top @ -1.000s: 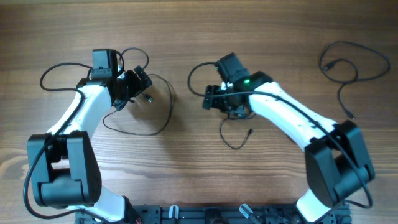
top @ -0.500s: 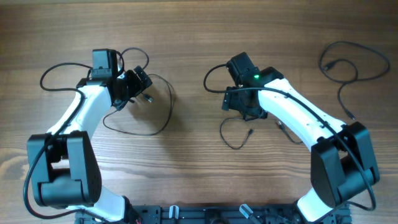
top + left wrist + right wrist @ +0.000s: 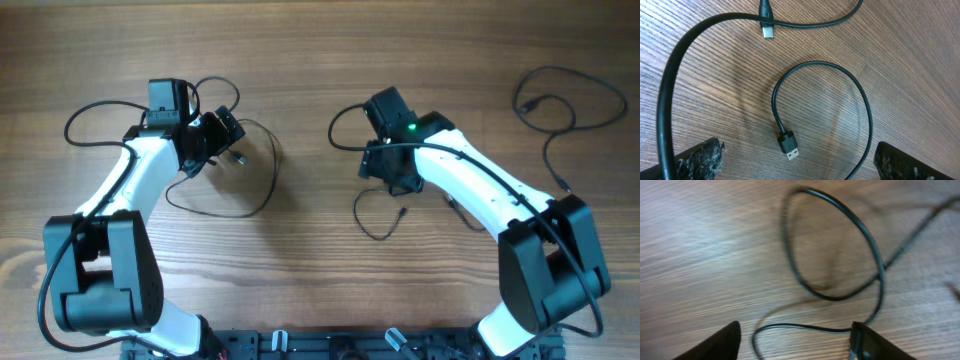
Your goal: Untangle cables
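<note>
Three thin black cables lie apart on the wooden table. One cable (image 3: 255,190) loops beside my left gripper (image 3: 226,140), which hangs open above it. In the left wrist view its USB plug (image 3: 789,147) lies flat between the wide-apart fingertips (image 3: 696,159), and a second small plug (image 3: 767,29) lies further off. My right gripper (image 3: 388,172) is open low over a short curled cable (image 3: 372,222). In the right wrist view this cable (image 3: 840,296) runs across between the jaws and meets the right finger (image 3: 875,342). A third cable (image 3: 560,100) lies at the far right.
Thicker black wires curl off both arms, one wire (image 3: 95,108) at the far left and another wire (image 3: 345,125) by the right wrist. The arm bases stand at the near edge of the table (image 3: 320,300).
My right gripper has moved to the right, over the short curled cable, and its jaws have narrowed. The left arm and its cable have not moved.
</note>
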Controlling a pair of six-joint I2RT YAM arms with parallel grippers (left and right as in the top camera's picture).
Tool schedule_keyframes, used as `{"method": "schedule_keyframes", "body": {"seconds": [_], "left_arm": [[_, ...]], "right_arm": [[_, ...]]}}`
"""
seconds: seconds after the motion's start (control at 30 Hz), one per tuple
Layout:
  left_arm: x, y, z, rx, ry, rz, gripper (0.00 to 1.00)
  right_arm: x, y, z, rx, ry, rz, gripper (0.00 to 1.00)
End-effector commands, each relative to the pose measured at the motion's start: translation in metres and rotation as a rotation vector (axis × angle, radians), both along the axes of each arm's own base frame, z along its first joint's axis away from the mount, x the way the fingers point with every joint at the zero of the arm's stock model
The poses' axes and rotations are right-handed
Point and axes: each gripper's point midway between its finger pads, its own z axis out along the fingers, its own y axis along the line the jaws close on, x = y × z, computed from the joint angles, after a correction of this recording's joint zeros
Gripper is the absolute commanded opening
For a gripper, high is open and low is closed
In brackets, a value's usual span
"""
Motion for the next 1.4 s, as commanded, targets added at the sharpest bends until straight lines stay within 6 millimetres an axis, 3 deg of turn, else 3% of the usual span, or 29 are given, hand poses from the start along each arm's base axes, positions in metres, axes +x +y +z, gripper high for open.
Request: {"method": "schedule_keyframes", "body": {"seconds": [0.0,0.3,0.57,0.67,0.83,0.9,0.93,0.97,1.0,1.03,1.23,1.37], "left_arm": [[0.001,0.0,-0.002,0.007,0.002,-0.005,1.0],[0.001,0.0,-0.002,0.007,0.002,-0.005,1.0],[0.001,0.0,-0.002,0.007,0.002,-0.005,1.0],[0.001,0.0,-0.002,0.007,0.002,-0.005,1.0],[0.001,0.0,-0.002,0.007,0.002,-0.005,1.0],[0.001,0.0,-0.002,0.007,0.002,-0.005,1.0],[0.001,0.0,-0.002,0.007,0.002,-0.005,1.0],[0.001,0.0,-0.002,0.007,0.002,-0.005,1.0],[0.001,0.0,-0.002,0.007,0.002,-0.005,1.0],[0.001,0.0,-0.002,0.007,0.002,-0.005,1.0],[0.001,0.0,-0.002,0.007,0.002,-0.005,1.0],[0.001,0.0,-0.002,0.007,0.002,-0.005,1.0]], "right_arm": [[-0.009,-0.021,-0.009,-0.077,-0.005,-0.148,0.65],[-0.012,-0.027,-0.011,-0.072,0.018,-0.207,0.56],[-0.014,-0.028,-0.012,-0.074,0.023,-0.214,0.36],[-0.014,-0.028,-0.012,-0.074,0.023,-0.214,0.2],[-0.015,-0.029,-0.012,-0.077,0.025,-0.232,0.04],[-0.015,-0.029,-0.012,-0.077,0.025,-0.232,0.05],[-0.015,-0.029,-0.012,-0.077,0.025,-0.232,0.11],[-0.015,-0.029,-0.012,-0.078,0.025,-0.231,0.34],[-0.015,-0.029,-0.012,-0.078,0.025,-0.231,0.44],[-0.015,-0.029,-0.012,-0.078,0.025,-0.231,0.47],[-0.018,-0.031,-0.014,-0.085,0.032,-0.239,0.47],[-0.021,-0.039,-0.019,-0.084,0.051,-0.277,0.41]]}}
